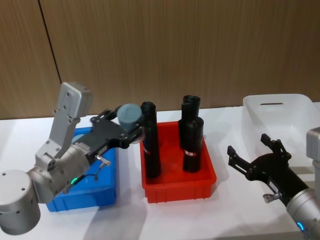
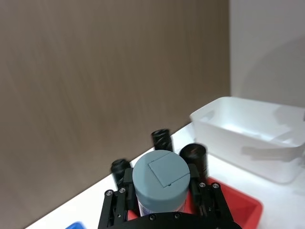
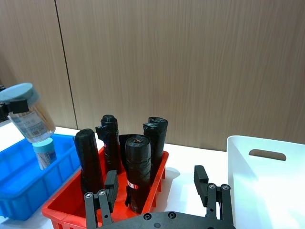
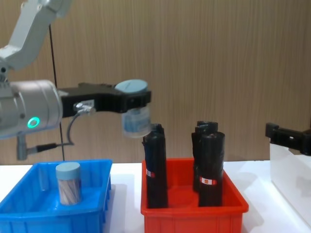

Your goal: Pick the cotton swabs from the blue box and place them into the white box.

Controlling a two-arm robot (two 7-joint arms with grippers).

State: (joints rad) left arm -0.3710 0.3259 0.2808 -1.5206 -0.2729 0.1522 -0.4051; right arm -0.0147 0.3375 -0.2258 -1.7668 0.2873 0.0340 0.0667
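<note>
With the left gripper clamped on a swab tub over the red bin's left edge, we carry it high above the rolls to the white box right of the bin, where the right gripper sits wide.

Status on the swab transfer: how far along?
Done: nothing yet; the white box looks empty where its inside shows. In hand: the left end effector holds one cotton swab tub, lifted clear of the blue box. Left: carry it over, then fetch the second tub standing in the blue box. The right end effector hangs open near the white box.
</note>
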